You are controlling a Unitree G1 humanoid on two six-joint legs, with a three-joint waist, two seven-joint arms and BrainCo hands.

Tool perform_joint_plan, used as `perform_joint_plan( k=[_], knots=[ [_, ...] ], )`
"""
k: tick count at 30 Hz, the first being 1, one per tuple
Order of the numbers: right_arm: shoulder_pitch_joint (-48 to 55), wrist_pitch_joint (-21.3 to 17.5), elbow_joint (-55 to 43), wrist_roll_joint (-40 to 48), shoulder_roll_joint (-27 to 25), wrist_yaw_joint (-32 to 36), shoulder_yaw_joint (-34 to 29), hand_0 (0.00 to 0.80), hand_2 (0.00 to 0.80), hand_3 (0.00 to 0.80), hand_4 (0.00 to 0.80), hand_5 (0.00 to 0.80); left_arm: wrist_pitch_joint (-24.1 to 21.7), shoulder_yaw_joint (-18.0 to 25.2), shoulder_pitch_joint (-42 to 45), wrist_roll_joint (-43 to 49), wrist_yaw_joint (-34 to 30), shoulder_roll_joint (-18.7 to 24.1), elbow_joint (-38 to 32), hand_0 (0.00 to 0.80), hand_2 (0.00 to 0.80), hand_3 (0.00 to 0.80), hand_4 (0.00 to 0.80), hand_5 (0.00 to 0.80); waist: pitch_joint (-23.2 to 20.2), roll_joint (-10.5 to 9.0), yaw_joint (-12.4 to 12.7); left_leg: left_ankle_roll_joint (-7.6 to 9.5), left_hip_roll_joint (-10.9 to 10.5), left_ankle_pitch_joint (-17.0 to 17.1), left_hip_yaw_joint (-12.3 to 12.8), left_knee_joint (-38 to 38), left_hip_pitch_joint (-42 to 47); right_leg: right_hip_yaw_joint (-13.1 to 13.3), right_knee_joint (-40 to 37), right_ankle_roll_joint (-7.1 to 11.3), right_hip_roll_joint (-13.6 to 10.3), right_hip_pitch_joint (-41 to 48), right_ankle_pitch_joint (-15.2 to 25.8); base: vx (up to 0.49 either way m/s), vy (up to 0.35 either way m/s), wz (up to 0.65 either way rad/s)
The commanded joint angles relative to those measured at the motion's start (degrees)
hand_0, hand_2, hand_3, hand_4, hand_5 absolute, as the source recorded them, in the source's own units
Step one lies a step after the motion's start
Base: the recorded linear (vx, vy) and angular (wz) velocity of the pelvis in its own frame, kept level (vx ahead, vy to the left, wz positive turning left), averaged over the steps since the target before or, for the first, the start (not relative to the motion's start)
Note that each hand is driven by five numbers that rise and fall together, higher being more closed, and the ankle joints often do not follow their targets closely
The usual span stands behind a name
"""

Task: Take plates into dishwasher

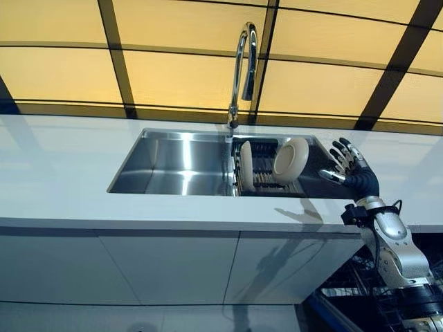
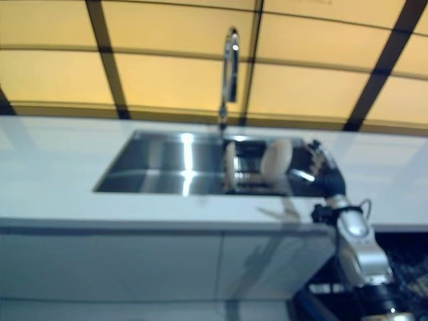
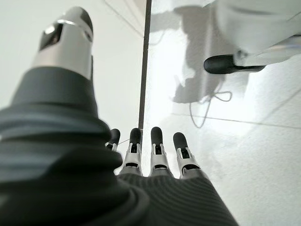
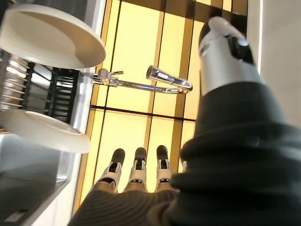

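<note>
Two cream plates stand on edge in a dark rack (image 1: pixel 263 173) in the right part of the steel sink (image 1: pixel 173 162). The nearer plate (image 1: pixel 291 160) leans at the rack's right; the other plate (image 1: pixel 246 166) stands at its left. My right hand (image 1: pixel 348 163) is open, fingers straight, held just right of the rack, apart from the nearer plate (image 4: pixel 49 35). The other plate also shows in the right wrist view (image 4: pixel 44 129). My left hand (image 3: pixel 155 150) is open and empty, hanging over the floor; it shows only in its wrist view.
A tall chrome faucet (image 1: pixel 242 69) rises behind the sink. The white counter (image 1: pixel 62 173) runs left and right, with white cabinet fronts (image 1: pixel 166 266) below. An open dishwasher's wire rack (image 1: pixel 360 277) shows at the lower right.
</note>
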Motion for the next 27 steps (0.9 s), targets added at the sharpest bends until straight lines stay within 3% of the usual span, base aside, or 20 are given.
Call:
perform_joint_plan(
  k=[1, 4, 7, 11, 16, 23, 27],
  knots=[
    [-5.1, -2.7, 0.7, 0.9, -1.8, -1.6, -1.0, 0.000, 0.000, 0.000, 0.000, 0.000, 0.4, -0.3, 0.2, -0.1, 1.3, 0.8, 0.4, 0.000, 0.000, 0.000, 0.000, 0.000, -0.2, -2.14, -1.8, -3.04, -1.2, -1.0, -6.7, -0.2, 0.1, 1.0, -15.8, 0.78, 3.5, 2.2, 15.5, 0.224, -0.178, 0.25],
    [-4.5, -1.3, 0.1, 1.5, -1.7, -2.7, -1.7, 0.000, 0.000, 0.000, 0.000, 0.000, 0.9, 0.3, 1.0, 0.8, 1.7, 1.1, 0.6, 0.000, 0.000, 0.000, 0.000, 0.000, 0.2, -2.03, -2.3, -2.76, -0.9, -1.3, -8.4, -1.7, 2.4, 0.9, -15.1, 1.26, 4.3, -0.1, 17.7, 0.200, -0.175, 0.38],
    [-4.1, -1.1, -0.3, 1.6, -2.2, -3.3, -2.5, 0.000, 0.000, 0.000, 0.000, 0.000, 1.0, 0.6, 1.2, 1.6, 1.7, 1.9, 1.9, 0.000, 0.000, 0.000, 0.000, 0.000, -0.2, -2.20, -2.5, -2.55, -0.7, -1.5, -10.4, -1.6, 2.4, 3.7, -15.8, 0.40, 5.0, 2.2, 16.0, 0.127, -0.172, 0.59],
    [-4.2, -1.2, -0.4, 1.3, -1.9, -3.1, -2.7, 0.000, 0.000, 0.000, 0.000, 0.000, 1.4, 1.6, 0.7, 1.0, 1.6, 2.2, 2.3, 0.000, 0.000, 0.000, 0.000, 0.000, -0.8, -2.52, -2.2, -3.41, 0.0, -2.1, -10.2, 0.0, 2.1, 3.4, -16.1, -0.24, 4.7, 5.0, 14.3, 0.128, -0.247, 0.35],
    [-5.9, -0.2, 0.0, 0.4, -2.1, -5.4, -1.8, 0.000, 0.000, 0.000, 0.000, 0.000, 0.1, 1.7, 1.1, 1.2, 0.7, 1.0, 1.1, 0.000, 0.000, 0.000, 0.000, 0.000, -1.1, -3.21, -1.7, -5.73, 1.9, -5.3, -7.9, 6.6, 1.7, 1.3, -16.7, -1.86, 4.2, 8.6, 12.2, 0.116, -0.214, 0.15],
    [-6.4, 0.6, -0.7, 0.4, -3.0, -6.6, -2.5, 0.000, 0.000, 0.000, 0.000, 0.000, -2.6, 0.3, 1.9, 1.7, -0.7, -0.7, -1.6, 0.000, 0.000, 0.000, 0.000, 0.000, -0.1, -3.26, -0.9, -7.76, 1.8, -0.1, -7.8, 22.1, -4.8, 0.2, -16.7, -4.52, 4.3, 12.0, 10.0, 0.066, -0.120, 0.20],
    [-6.7, 2.0, -1.2, 0.3, -3.3, -7.3, -2.6, 0.000, 0.000, 0.000, 0.000, 0.000, -1.6, 0.0, 2.0, 2.2, -0.6, -0.6, -0.9, 0.000, 0.000, 0.000, 0.000, 0.000, 0.1, -2.52, -1.1, -8.15, 3.1, 0.4, -6.8, 17.4, -4.4, 0.1, -17.3, -4.52, 4.8, 13.3, 9.3, 0.062, 0.005, 0.13]
  ],
)
